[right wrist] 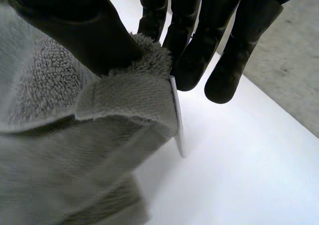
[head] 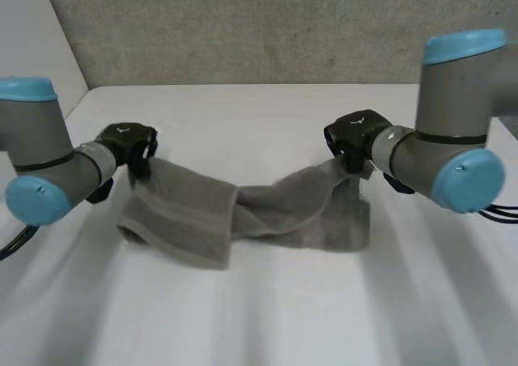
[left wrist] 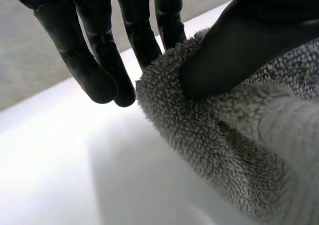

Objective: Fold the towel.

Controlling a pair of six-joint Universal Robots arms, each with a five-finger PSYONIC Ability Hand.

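**Both my hands pinch the towel, one at each end**

The grey towel [head: 243, 212] stretches across the middle of the white table [head: 259, 325], running from the side of the table's left edge toward its right edge. It is lifted at both ends and sags between them. Its lower folds rest on the table top, and it bunches where the two halves meet.

My left hand [head: 131, 145] is on the towel's left end, on the side of the table's far-left corner. In the left wrist view my thumb [left wrist: 239, 51] presses the fluffy edge against the fingers behind it, so this hand is closed on the cloth. Two other fingers [left wrist: 94, 70] hang straight just beside the edge and touch nothing.

My right hand [head: 356, 135] holds the towel's right end, raised off the table. In the right wrist view the thumb bears down on the hemmed corner and clamps it against the fingers. The remaining fingers point straight down past the hem. A thin white tag [right wrist: 177, 125] sticks out from under that hem.

My hands are well apart, with the towel hanging between them. A grey wall [head: 259, 26] stands beyond the table's far edge.
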